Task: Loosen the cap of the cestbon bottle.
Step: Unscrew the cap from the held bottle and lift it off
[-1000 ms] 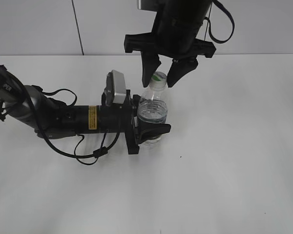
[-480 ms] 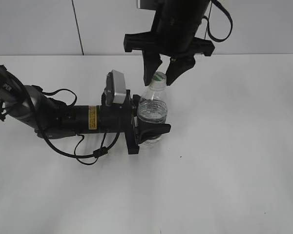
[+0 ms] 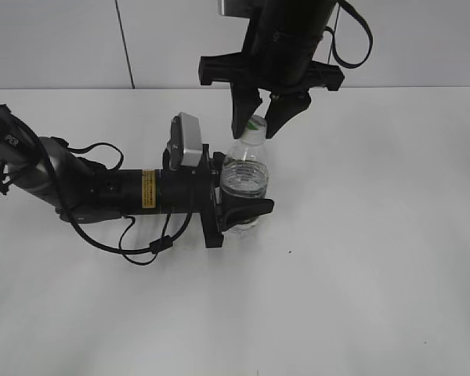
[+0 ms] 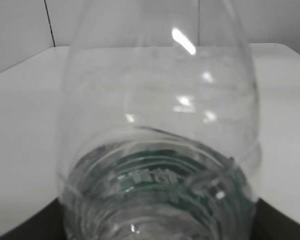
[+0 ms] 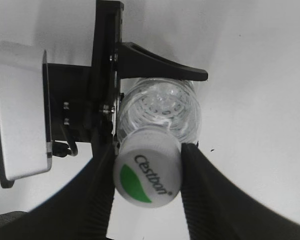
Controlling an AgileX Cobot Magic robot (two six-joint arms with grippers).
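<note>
- Exterior view: the cestbon bottle stands upright at frame centre, clamped by the left gripper; the right gripper straddles the cap from above.
- Left wrist view: the clear bottle fills the frame; fingers unseen.
- Right wrist view: fingers press both sides of the cap, lower centre.

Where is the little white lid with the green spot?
The small round white plastic cap tops the clear plastic water bottle mid-table, squeezed by the right gripper, with the left gripper holding the bottle.
</note>
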